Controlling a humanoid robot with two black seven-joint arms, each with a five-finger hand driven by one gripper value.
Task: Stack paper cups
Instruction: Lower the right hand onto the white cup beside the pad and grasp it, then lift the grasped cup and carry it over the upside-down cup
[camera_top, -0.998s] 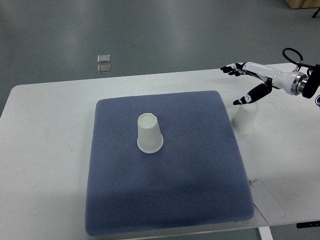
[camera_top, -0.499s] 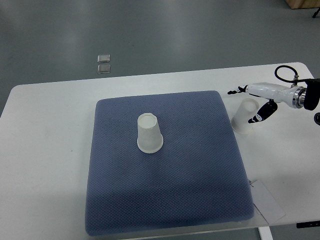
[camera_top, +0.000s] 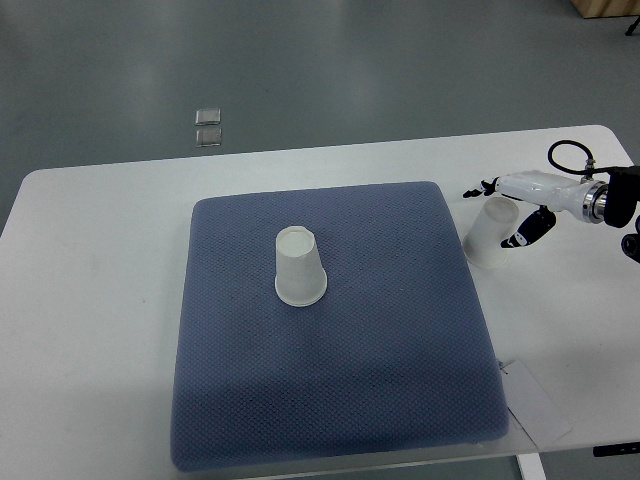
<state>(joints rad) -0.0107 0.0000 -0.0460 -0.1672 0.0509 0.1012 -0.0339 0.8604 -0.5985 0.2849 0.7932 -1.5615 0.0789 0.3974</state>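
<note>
Nothing is stacked: your right hand (camera_top: 515, 208) is closing around the right-side cup (camera_top: 489, 236); the centre cup (camera_top: 299, 267) waits.

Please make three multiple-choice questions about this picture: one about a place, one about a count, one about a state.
1. Where does the upside-down white paper cup stand?
A. on the blue textured mat
B. on the floor
C. in a box

2. How many paper cups show?
A. one
B. two
C. four

3. How is the second white paper cup beside the mat?
A. crushed flat
B. standing, at the right hand
C. stacked

Key: 1 A, it sits mid-mat; 2 B, one on the mat, one off it; 3 B, it stands, fingers around it.
</note>
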